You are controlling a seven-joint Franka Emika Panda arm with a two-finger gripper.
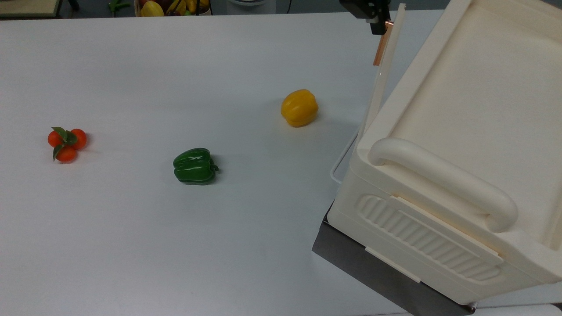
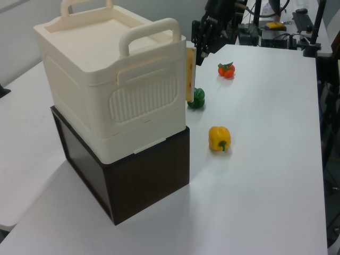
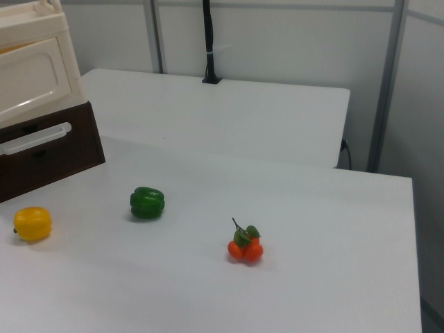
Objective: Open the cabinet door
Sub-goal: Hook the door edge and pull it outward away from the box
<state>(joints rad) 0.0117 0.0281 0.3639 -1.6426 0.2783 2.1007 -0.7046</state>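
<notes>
While the cabinet door [image 1: 381,83] stands ajar, swung out a little from the front of the cabinet [image 1: 461,145], we judge the task to be mid-pull: opening begun, not finished.

Door sits at about 1 o'clock in the top view, seen edge-on, its copper strip handle [image 1: 381,43] at the free end. In the right view the door's recessed face [image 3: 31,76] shows at about 10 o'clock.

The claw [image 1: 378,25] is at the top of the handle, touching or just beside it. We cannot tell whether it is clamped on the strip or merely hooked behind it. In the left view the claw [image 2: 202,47] hangs just beside the door's outer edge, at about 12 o'clock.

Next move, as we judge it: carry the free edge further out along its arc, away from the cabinet, without slipping off the thin strip.

Count on the worktop [image 1: 131,241]:
- one cabinet, one door
- one dark base [image 1: 377,274] under it
- one white wire loop handle [image 1: 342,160]
- one yellow pepper [image 1: 299,107]
- one green pepper [image 1: 194,165]
- one cluster of small orange fruit [image 1: 66,142]
</notes>
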